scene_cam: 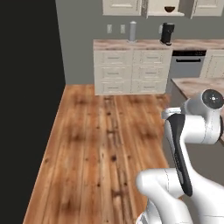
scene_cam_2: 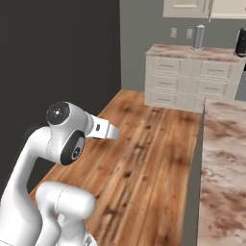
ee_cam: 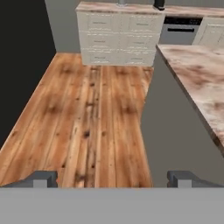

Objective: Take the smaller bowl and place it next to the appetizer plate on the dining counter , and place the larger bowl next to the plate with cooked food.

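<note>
The wooden floor (ee_cam: 87, 113) took up most of the scene, running away toward the wall counter (scene_cam: 131, 43) with its cream drawers (scene_cam: 131, 72). To the right, the dining counter (ee_cam: 197, 83) showed one marbled corner and a grey side panel, and what showed of its top was bare: no plate, no bowl set down on that stretch.

So, as a judgement, nothing of the task looked done. Neither bowl sat beside a plate anywhere on the visible stone, and both placings were left to do. A small dark bowl-like shape (scene_cam: 169, 8) sat up in an open wall cabinet (scene_cam: 168, 6) above the wall counter in the left base view; it may have been the smaller bowl, but it was too small to tell. The larger bowl and both plates could not be placed from these pictures.

The arm (scene_cam: 192, 127) was folded up close over the base. The gripper (ee_cam: 113, 178) had its fingertips (ee_cam: 41, 178) spread wide apart, with only floor between them, holding nothing.
</note>
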You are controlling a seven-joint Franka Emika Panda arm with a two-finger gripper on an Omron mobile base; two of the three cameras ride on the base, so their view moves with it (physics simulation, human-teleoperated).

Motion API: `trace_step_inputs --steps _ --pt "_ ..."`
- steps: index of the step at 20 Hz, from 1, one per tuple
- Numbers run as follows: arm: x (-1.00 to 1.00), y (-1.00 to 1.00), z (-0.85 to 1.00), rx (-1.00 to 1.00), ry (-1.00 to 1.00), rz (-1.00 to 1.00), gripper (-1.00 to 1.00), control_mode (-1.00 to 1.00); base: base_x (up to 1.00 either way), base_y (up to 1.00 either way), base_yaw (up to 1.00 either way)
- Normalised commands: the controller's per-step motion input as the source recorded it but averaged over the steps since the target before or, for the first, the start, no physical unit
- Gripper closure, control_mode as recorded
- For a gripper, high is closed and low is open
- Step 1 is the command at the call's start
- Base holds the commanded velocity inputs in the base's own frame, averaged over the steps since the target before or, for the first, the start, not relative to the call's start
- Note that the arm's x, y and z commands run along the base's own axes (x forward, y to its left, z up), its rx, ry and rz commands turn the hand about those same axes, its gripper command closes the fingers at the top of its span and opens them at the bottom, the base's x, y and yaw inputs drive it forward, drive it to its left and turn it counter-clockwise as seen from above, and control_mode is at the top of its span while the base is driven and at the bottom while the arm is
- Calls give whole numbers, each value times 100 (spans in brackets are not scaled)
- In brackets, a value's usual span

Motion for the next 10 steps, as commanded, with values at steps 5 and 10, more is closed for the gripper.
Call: trace_step_inputs --steps 5,10 --pt "0 0 0 0 0 0 -100 100 100 -4 0" --pt "0 0 0 0 0 0 -100 100 100 -7 0"
